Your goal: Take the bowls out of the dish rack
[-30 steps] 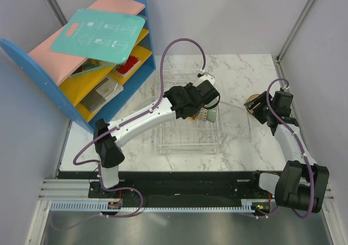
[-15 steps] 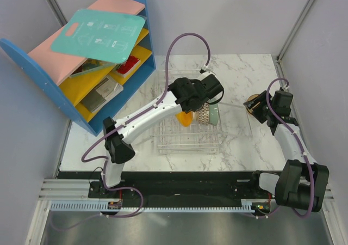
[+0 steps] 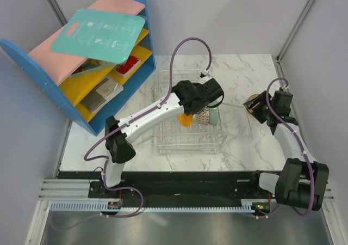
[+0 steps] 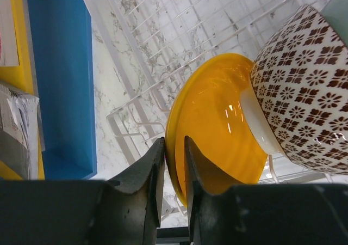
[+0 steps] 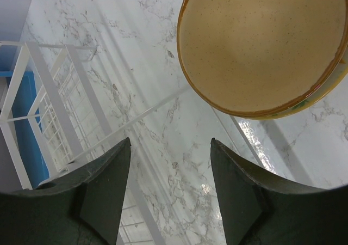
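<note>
The wire dish rack [image 3: 187,139] stands mid-table. In it, on edge, are an orange bowl [image 3: 186,120], a brown mesh-patterned bowl [image 3: 203,116] and a mint bowl [image 3: 214,115]. My left gripper [image 3: 188,111] is over them. In the left wrist view my left gripper [image 4: 173,163] is shut on the rim of the orange bowl [image 4: 217,141], which leans on the patterned bowl [image 4: 304,87] above the rack wires [image 4: 179,38]. My right gripper [image 5: 169,141] is open and empty, just short of a cream bowl [image 5: 261,43] on the table [image 3: 251,102].
A blue-and-yellow shelf unit [image 3: 81,65] with a teal board on top stands at the back left, close to the rack; its blue side shows in the left wrist view [image 4: 60,76]. The rack's corner shows in the right wrist view [image 5: 49,103]. Grey walls surround the marble table.
My left arm has swung a little to the right over the rack, and the orange bowl has come into view under the gripper. The right arm has not moved.
</note>
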Controlling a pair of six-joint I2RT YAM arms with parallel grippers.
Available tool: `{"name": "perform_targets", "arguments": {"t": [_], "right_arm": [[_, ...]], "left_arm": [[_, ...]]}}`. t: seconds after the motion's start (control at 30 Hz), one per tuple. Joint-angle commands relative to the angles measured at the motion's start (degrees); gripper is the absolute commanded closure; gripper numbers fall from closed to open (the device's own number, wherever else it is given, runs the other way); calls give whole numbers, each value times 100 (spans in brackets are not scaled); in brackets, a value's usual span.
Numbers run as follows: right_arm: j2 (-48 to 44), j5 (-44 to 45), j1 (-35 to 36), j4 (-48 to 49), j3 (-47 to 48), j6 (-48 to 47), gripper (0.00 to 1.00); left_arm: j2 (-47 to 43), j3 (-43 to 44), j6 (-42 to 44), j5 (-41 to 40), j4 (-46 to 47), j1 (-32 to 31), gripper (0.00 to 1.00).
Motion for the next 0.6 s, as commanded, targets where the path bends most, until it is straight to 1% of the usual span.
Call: {"name": "perform_targets", "arguments": {"t": [0.0,0.03,0.07,0.13,0.3,0.47,0.5,0.57], "right_arm": [[-48,-19,-10,153,36,-10,32],[-48,-19,-10,145,36,-10,32],[-66,-37,-10,153,36,-10,33],[-92,-46,-10,145,45,8,32],[-110,-134,-10,145,141,78,32],[-84,-213,-10,145,291,113,32],[-75,-221,-10,136,317,105,32],[-75,-230,-18,118,326,105,32]], "left_arm": [[-81,-215,-117,-22,-39,-35,77],[-81,-242,-135,-48,-30,-26,84],[-81,-251,-144,-75,5,-26,87],[-81,-225,-135,-145,40,-26,98],[-116,-102,57,-513,233,-9,98],[85,531,409,-883,208,79,98],[129,714,445,-1058,138,131,98],[183,830,558,-1191,111,176,98]]}}
